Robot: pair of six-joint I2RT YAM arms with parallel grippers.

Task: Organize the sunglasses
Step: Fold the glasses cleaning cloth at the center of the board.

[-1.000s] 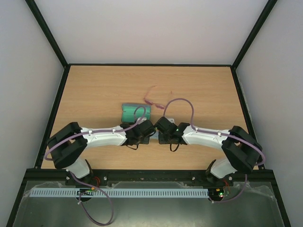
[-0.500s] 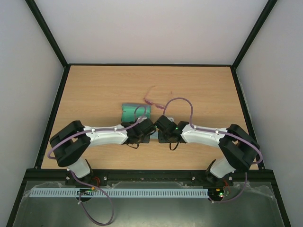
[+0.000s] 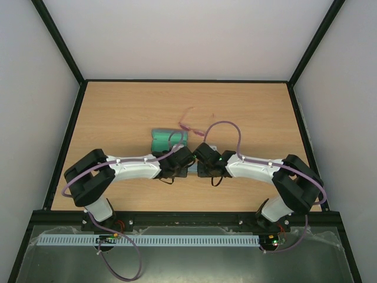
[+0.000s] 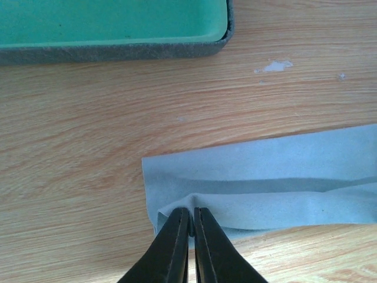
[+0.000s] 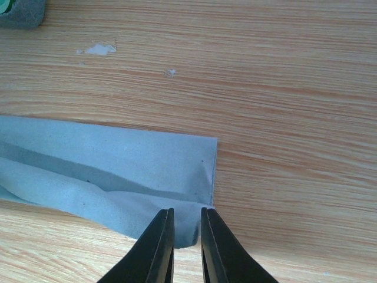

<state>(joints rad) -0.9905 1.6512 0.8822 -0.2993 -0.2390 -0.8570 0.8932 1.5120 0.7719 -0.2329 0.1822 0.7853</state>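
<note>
On tabletop (image 3: 118, 112), near middle, both arms had crept slightly forward within last second. Left hand (image 4: 191, 211) clamped on cloth (image 4: 265, 177) edge, right hand (image 5: 187, 211) open around opposite edge. Sunglasses (image 3: 185, 125) lay beyond case (image 3: 162, 140), not yet handled.

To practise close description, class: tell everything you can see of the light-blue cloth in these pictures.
The cloth is light blue, matte and soft-looking, folded lengthwise into a long band with creases. It lies on the wooden table, apart from the case. The left gripper pinches one end's near edge, the right gripper stands open at the other, with the fabric puckering only at the first.
</note>
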